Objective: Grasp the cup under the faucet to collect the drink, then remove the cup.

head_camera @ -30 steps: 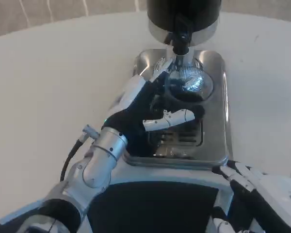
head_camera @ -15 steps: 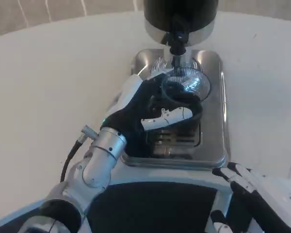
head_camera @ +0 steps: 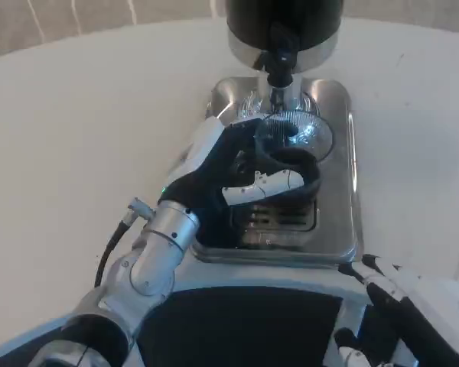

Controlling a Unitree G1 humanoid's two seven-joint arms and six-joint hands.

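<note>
We see the left hand (head_camera: 233, 172) reaching in over the steel drip tray (head_camera: 340, 191), its fingers (head_camera: 264, 186) wrapped around the clear cup (head_camera: 291, 138): it holds the cup. The cup is held above the tray right below the faucet (head_camera: 279, 65), whose black spout sits just above the cup's rim. Above that we get the dark round body of the dispenser (head_camera: 283, 19). Whether any drink is in the cup, we cannot tell; the glass only glints. The tray's slotted grille (head_camera: 279, 218) lies just nearer to us than the hand. Down at the lower right, the right hand (head_camera: 394, 302) rests near the table (head_camera: 76, 122) edge, well apart from the tray, fingers spread and holding nothing.
</note>
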